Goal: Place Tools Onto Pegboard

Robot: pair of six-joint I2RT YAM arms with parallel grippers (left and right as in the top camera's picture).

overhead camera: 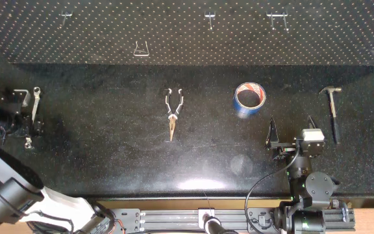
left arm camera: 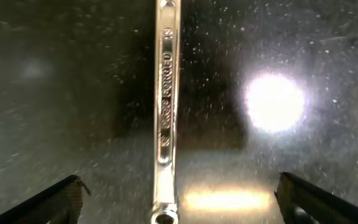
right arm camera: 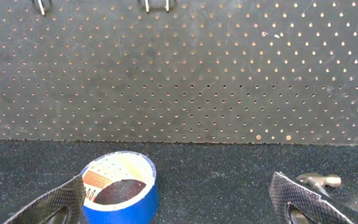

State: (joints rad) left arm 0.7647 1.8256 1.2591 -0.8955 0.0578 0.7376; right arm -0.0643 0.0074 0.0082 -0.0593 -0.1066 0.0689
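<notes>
The wrench (overhead camera: 36, 104) is laid flat near the left edge of the black bench (overhead camera: 109, 136), with the fingers of the left pincer (left arm camera: 179, 190) spread open on either side of it. The right pincer (right arm camera: 176, 186) is likewise opened wide, just short of the blue tape roll (right arm camera: 120, 190). Pliers (overhead camera: 174, 114) and hammer (overhead camera: 333, 110) are spaced well apart below the pegboard (overhead camera: 187, 32).

On the desk (overhead camera: 109, 156), left to right: wrench (overhead camera: 36, 104), pliers (overhead camera: 173, 116), tape roll (overhead camera: 249, 99), hammer (overhead camera: 332, 107). Behind them stands the pegboard (overhead camera: 187, 39), bearing hooks (overhead camera: 277, 21).
</notes>
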